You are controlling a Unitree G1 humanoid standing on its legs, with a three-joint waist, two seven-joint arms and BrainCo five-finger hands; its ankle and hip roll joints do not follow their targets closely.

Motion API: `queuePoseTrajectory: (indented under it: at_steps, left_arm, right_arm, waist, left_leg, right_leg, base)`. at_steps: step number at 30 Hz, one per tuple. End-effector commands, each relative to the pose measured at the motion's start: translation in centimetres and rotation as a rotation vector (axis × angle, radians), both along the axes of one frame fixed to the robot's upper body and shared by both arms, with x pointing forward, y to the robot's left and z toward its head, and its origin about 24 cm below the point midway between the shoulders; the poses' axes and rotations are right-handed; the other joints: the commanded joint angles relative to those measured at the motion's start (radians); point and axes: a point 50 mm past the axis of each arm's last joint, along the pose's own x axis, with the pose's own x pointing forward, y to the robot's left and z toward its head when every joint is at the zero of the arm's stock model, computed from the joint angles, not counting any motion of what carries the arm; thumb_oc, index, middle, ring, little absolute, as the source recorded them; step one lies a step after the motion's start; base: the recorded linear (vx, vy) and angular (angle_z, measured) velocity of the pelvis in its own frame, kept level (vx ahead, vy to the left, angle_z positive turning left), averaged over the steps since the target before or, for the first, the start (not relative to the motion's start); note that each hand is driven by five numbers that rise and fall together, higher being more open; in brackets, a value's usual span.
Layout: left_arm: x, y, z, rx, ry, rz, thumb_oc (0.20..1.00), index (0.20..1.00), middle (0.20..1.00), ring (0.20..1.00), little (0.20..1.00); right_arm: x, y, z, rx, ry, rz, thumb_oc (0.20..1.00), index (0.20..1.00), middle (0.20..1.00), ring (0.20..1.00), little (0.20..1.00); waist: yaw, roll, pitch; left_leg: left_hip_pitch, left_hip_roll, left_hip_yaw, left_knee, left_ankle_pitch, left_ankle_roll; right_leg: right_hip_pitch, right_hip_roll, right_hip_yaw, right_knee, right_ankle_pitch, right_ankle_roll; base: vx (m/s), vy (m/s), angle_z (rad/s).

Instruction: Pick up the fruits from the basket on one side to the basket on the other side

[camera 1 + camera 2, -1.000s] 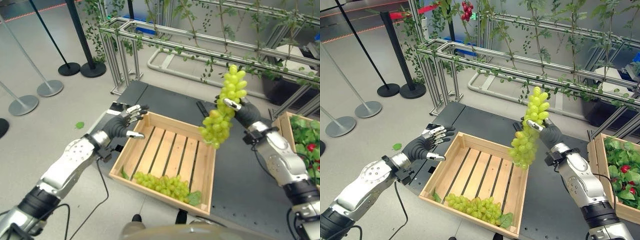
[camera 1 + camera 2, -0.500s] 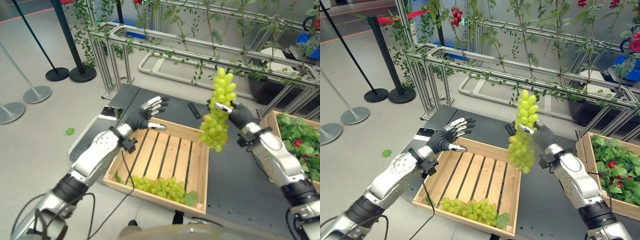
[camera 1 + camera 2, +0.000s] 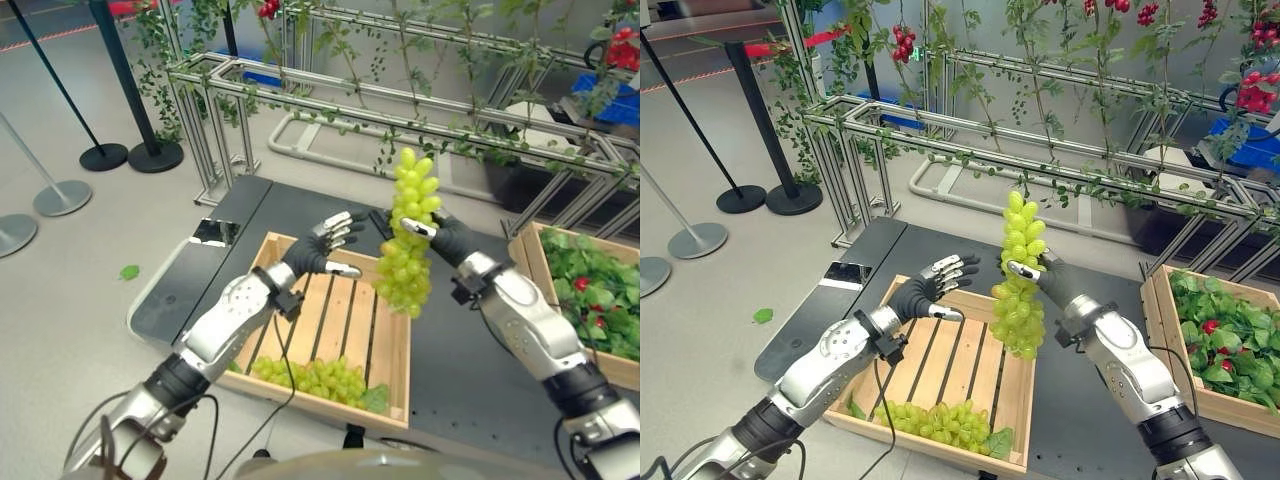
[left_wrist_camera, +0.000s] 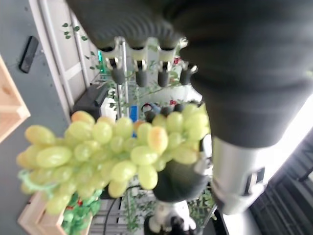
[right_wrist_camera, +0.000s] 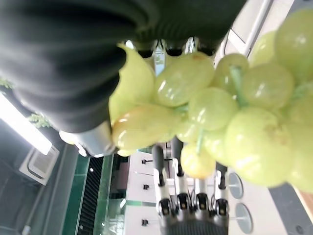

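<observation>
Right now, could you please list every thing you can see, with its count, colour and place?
held grape bunch: one, green, in the air above the far right edge of the wooden crate
grapes in the crate: one heap, green, at the crate's near end, leaf beside it
wooden crate: one, light wood, on the dark mat
second crate: one, light wood, far right, holding green leaves and red fruit
metal frame with vines: one, silver, behind the mat
barrier posts: several, black and silver, far left on the floor
left robot hand: open, over the crate's far left corner
right robot hand: shut on the held grape bunch
</observation>
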Motion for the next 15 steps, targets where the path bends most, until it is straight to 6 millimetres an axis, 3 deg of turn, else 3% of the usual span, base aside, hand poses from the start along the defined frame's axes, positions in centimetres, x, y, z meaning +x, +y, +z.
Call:
queuePoseTrajectory:
  at_steps: [1,15]
  left_arm:
    - [1.2,-0.9,1.6,0.015,-0.084,-0.04,1.0,1.0,1.0,1.0,1.0]
    - [1.1,-3.0,1.3,0.039,-0.07,-0.122,1.0,1.0,1.0,1.0,1.0]
  right_arm:
    - [1.0,1.8,5.9,0.07,-0.265,0.057,0.2,0.2,0.2,0.2,0.2]
    - [2.3,4.1,9.3,0.039,-0.398,0.098,0.2,0.2,0.2,0.2,0.2]
  waist:
    - [-0.006,-0.041,-0.035]
    - [-0.006,-0.032,-0.034]
  left_leg:
    - [-0.049,-0.044,-0.011,0.039,-0.059,0.057]
    - [-0.05,-0.056,0.006,0.046,-0.067,0.066]
  right_leg:
    - [0.047,-0.073,0.006,0.104,-0.169,0.126]
    - [0.038,-0.081,0.029,0.1,-0.153,0.134]
  base:
    - [-0.01,0.037,-0.06]
    - [0.0,0.013,-0.06]
